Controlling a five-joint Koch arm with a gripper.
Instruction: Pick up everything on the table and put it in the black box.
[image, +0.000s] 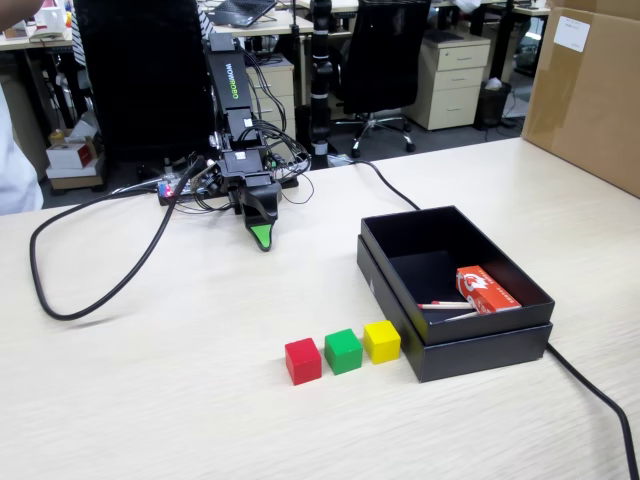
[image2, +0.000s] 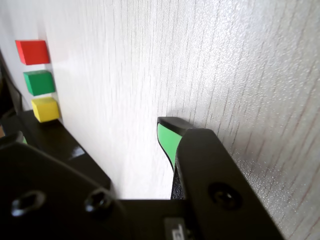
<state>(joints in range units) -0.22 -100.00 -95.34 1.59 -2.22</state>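
Red cube (image: 303, 360), green cube (image: 343, 351), yellow cube (image: 381, 341) beside black box (image: 480, 350), gripper (image: 261, 237) apart

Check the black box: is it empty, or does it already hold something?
Not empty: the black box holds a red-and-white packet and thin sticks. No cubes inside.

3 small cubes are sitting in a row on the pale table (image: 150, 400): 1 red cube (image: 302, 360), 1 green cube (image: 343, 351) and 1 yellow cube (image: 381, 341), running toward 3 o'clock in the fixed view. 1 black box (image: 480, 345) is lying just beyond, holding 1 red-and-white packet (image: 487, 289). 1 brown carton (image: 590, 90) is standing at 2 o'clock.
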